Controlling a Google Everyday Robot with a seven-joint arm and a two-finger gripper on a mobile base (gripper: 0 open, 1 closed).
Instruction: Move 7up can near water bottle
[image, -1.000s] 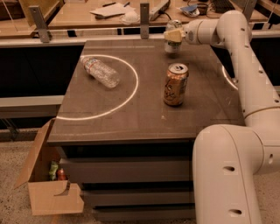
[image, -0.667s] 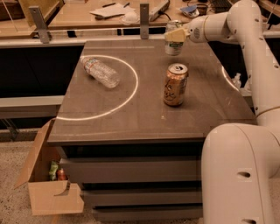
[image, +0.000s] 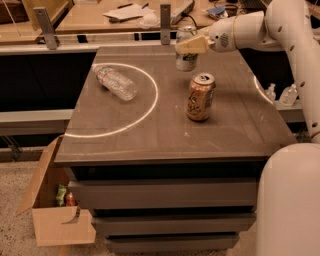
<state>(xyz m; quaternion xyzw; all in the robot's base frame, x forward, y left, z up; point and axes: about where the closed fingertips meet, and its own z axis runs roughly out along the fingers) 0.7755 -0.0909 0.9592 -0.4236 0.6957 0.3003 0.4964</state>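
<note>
Pinched in the gripper (image: 182, 47) at the far edge of the table (image: 225, 135): the 7up can (image: 185, 61).

Nearest, on the floor at left, an open cardboard box (image: 60, 225) up against the table's drawers. At mid-table, upright, a brown-orange can (image: 201, 97). Left of that and a little farther back, on its side inside a pale ring of light (image: 150, 107), the water bottle (image: 115, 82), cap toward the far left. Farther still, to the right of the bottle and well apart from it, outside the ring, the 7up can, upright, clasped about mid-height by tan fingers (image: 192, 45) reaching in from the right on the white arm (image: 250, 30). It is raised off the tabletop. Off the table's right side, two small clear bottles (image: 280, 94).
</note>
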